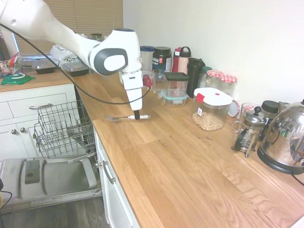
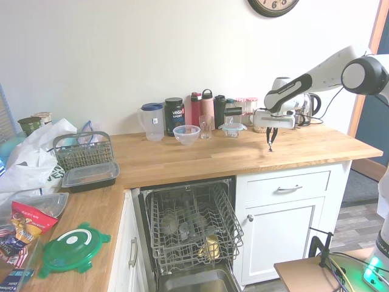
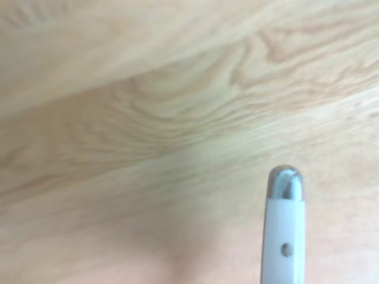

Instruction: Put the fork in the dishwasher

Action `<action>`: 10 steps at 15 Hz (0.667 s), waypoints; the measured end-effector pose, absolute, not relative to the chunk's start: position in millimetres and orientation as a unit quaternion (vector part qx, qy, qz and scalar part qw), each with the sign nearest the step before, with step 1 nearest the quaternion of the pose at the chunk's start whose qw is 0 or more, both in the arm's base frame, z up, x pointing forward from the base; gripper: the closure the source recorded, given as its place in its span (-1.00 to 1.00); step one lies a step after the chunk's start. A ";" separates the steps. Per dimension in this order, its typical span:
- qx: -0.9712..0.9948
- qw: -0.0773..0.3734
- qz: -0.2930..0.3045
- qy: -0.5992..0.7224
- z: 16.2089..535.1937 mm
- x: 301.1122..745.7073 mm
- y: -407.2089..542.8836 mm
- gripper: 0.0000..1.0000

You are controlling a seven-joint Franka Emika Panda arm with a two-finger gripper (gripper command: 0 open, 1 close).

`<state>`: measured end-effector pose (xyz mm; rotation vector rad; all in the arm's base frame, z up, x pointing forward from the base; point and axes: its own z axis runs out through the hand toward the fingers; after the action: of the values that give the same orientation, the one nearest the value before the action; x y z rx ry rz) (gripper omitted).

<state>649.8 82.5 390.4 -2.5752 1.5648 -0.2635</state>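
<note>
First exterior view: pincer (image 1: 137, 116) pinching fork (image 1: 124, 117) by white handle near counter (image 1: 180, 156) front edge. Fork looking light, stiff, slippery; handle middle being best hold.

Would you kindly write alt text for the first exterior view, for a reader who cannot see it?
A white robot arm's tool points down onto the handle of a slim white-handled silver fork held in the air above a wooden countertop. Left of the counter and lower, the grey-lined dishwasher stands open, its wire rack pulled out.
</note>
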 end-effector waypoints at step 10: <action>-0.896 0.077 -0.138 0.415 449.9 479.0 185.0 1.00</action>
<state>479.0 185.0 449.9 -2.6847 1.2450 -0.4122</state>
